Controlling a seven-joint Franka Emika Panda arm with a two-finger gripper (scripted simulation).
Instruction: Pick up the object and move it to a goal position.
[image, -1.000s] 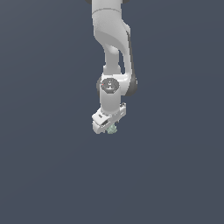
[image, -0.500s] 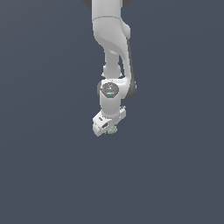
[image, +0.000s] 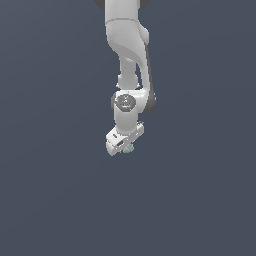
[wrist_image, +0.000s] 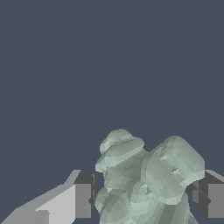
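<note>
My white, jointed arm hangs straight down from twelve o'clock in the exterior view, against a flat slate-blue ground that fills the whole scene, and ends near the middle of the picture in my white end effector. The end effector is clamped on the small, pale green-grey lumpy clump, which peeks out at its lower edge, toward five o'clock of the wrist housing, as little more than a speck beside the white casing. The wrist view shows the hold up close: the bumpy, faceted clump sits squarely between my two grey fingers, one pressing on each flank, its knobbly lobes bulging out past the fingertips. From this angle the clump's surface reads as several rounded bumps in shades of light green and grey. Whether the clump is touching the ground or lifted off it cannot be told from either view, since the ground shows no shadow or edge.
</note>
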